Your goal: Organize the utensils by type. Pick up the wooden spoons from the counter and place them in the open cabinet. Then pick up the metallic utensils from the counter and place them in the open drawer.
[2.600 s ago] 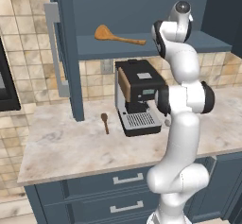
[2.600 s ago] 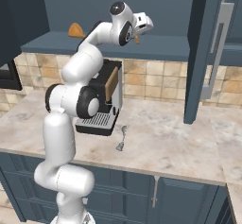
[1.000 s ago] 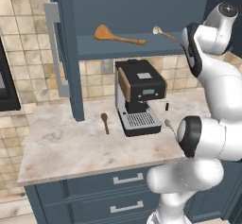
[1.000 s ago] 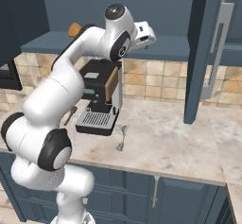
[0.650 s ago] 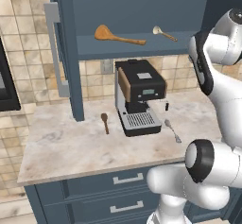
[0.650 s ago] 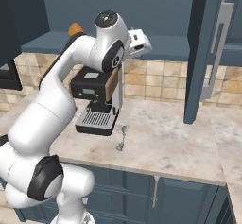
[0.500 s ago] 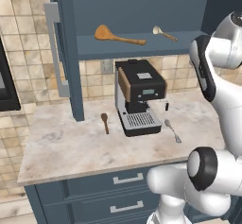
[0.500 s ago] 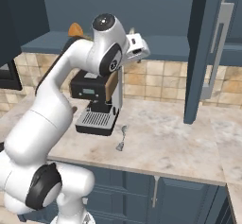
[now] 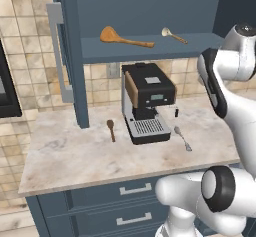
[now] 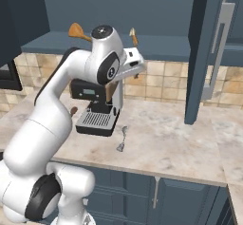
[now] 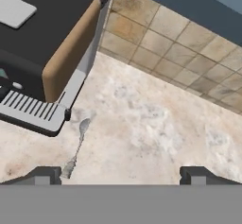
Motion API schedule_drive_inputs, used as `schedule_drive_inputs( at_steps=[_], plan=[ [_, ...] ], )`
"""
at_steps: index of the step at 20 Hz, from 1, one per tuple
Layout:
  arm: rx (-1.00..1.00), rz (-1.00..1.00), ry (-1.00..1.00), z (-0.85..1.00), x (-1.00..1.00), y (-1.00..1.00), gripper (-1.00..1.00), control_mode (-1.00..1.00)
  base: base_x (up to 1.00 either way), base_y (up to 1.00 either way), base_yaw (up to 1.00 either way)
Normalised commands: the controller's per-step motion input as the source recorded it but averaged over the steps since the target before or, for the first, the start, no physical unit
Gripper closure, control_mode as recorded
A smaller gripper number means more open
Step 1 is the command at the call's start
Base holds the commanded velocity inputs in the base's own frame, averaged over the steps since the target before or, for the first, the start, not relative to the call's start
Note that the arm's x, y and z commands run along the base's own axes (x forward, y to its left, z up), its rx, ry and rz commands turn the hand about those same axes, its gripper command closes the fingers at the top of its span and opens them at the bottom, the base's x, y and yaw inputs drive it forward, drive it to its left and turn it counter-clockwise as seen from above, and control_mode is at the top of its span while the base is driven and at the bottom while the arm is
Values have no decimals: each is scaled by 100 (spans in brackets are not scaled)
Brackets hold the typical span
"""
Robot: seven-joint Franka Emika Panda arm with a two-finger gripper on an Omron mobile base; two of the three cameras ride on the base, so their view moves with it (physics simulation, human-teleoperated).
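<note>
Both wooden spoons, the large orange spoon (image 9: 124, 37) and the small cream-bowled spoon (image 9: 173, 35), lie on the open cabinet (image 9: 150, 48) shelf, so the metallic step appears next. The gripper (image 11: 120, 173) hangs high, fingers wide apart and empty, looking down at the metal spoon (image 11: 77, 148) on the counter (image 9: 75, 156) just beside the coffee machine (image 9: 147, 101). The dark brown spoon (image 9: 111, 129) lies on the machine's other side; the next move calls for a descent onto a handle.

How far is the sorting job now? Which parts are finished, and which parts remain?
Done: both wooden spoons, the large orange one and the cream-bowled one, lie in the open cabinet. In hand: nothing; the hand is open above the counter. Left: the metal spoon and the dark brown spoon, both on the counter beside the coffee machine.
</note>
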Motion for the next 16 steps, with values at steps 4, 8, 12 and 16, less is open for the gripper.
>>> schedule_drive_inputs(
  at_steps=[4, 8, 12, 16],
  plan=[
    [0, 0, 10, -35, 0, 9, -100, -100, 0, 0, 0],
    [0, 0, 5, -40, 0, 11, -100, -100, 0, 0, 0],
    [1, -2, 10, -37, 0, 12, -100, -100, 0, 0, 0],
    [5, -6, 6, -47, 0, 10, -100, -100, 0, 0, 0]
  ],
)
